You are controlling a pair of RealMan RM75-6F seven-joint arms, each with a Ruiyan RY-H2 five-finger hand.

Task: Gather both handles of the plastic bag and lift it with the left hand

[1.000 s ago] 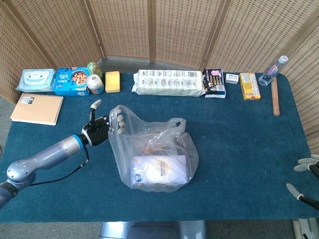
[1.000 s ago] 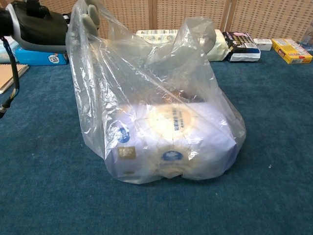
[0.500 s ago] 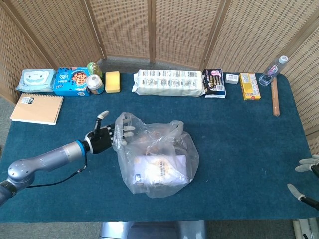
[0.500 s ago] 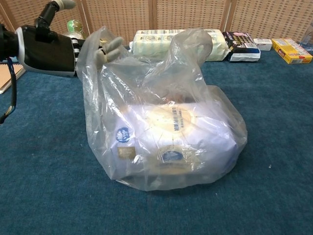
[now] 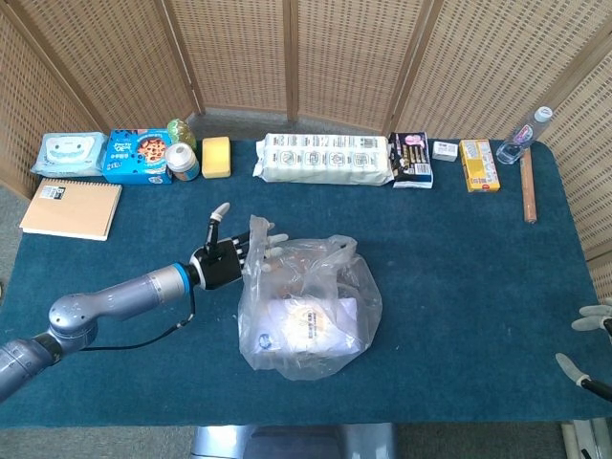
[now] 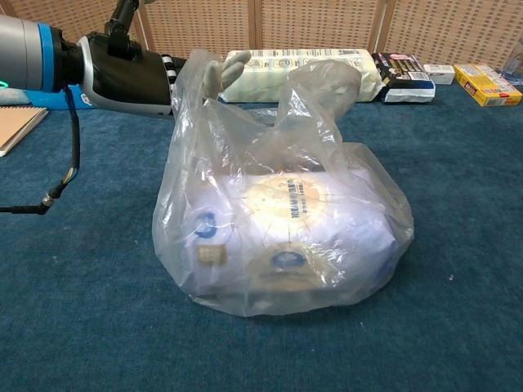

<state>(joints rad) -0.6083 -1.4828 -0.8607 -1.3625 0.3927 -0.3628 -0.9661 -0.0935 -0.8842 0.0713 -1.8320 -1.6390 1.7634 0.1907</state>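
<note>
We see the bag (image 5: 308, 306) sitting mid-worktop (image 5: 459, 277), full of packaged goods, base flat on the cloth. Left hand (image 5: 232, 258) is at the bag's near-left handle (image 6: 194, 77), fingers (image 6: 222, 75) pushed through the loop and spread, not closed; it hooks the plastic rather than grips it. Compared with a second ago the hand has carried that handle rightward, toward the second handle (image 6: 327, 82), and the bag's left wall now stands steeper, mouth narrower. In the chest view the two handles remain apart, with the second one standing free and untouched. So our read: gather is about half done, no lift yet. Next it needs to reach the second loop without dropping the first, then close. Slippery film could slide off the spread fingers. Right hand (image 5: 588, 344) sits at the frame edge, well apart, fingers apart, holding nothing.
</note>
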